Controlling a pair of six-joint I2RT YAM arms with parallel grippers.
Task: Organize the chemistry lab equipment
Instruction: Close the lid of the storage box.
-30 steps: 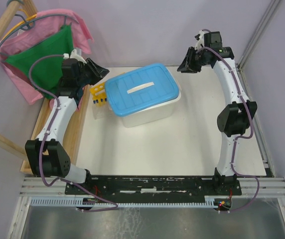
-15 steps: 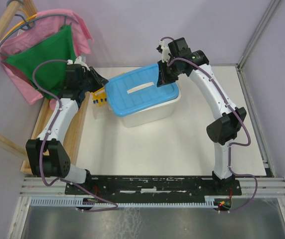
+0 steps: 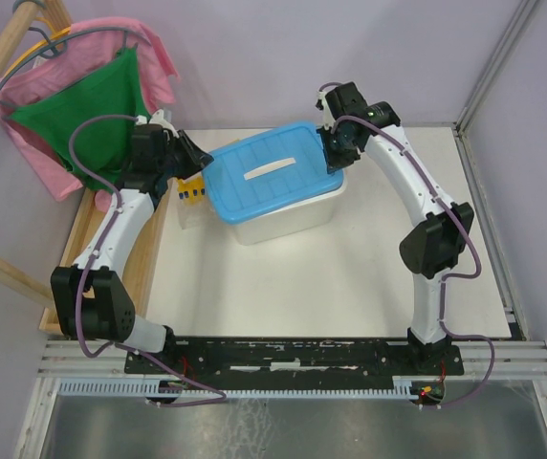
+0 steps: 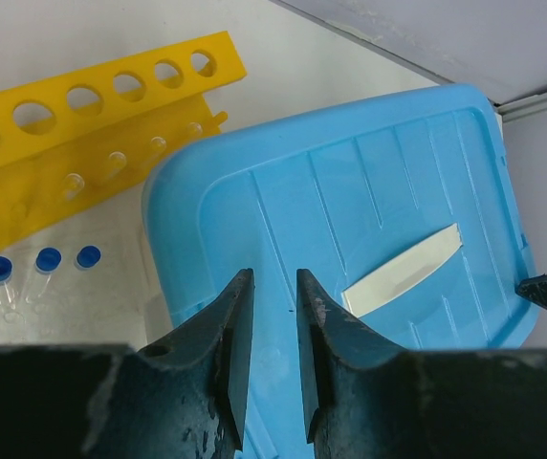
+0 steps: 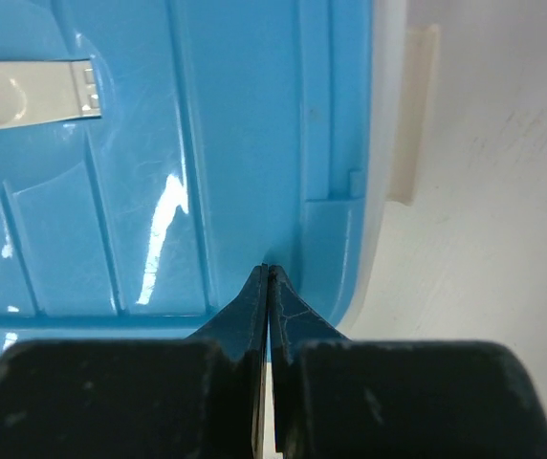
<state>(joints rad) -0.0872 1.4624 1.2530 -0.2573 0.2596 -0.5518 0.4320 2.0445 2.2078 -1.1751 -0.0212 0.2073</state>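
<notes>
The yellow tube rack (image 3: 189, 187) lies left of the white tub (image 3: 293, 218), which is covered by the blue ribbed lid (image 3: 273, 172). In the left wrist view the rack's top holes are empty, and four blue-capped tubes (image 4: 44, 260) stand upright at its front. My left gripper (image 3: 197, 153) (image 4: 273, 287) hovers over the lid's left end, jaws slightly apart and empty. My right gripper (image 3: 334, 158) (image 5: 267, 274) is shut and empty, with its tips over the lid's right near corner (image 5: 321, 239). Flasks, tongs and rods are out of view.
Pink (image 3: 111, 53) and green (image 3: 101, 115) cloths hang on a wooden frame at the far left. A wooden ledge (image 3: 144, 253) runs along the table's left side. The tub's handle tab (image 5: 415, 115) sticks out on the right, and a white label (image 4: 403, 277) lies on the lid.
My right arm has moved from beside the lid's right far corner to its right near corner. My left gripper has come down a little over the lid's left end.
</notes>
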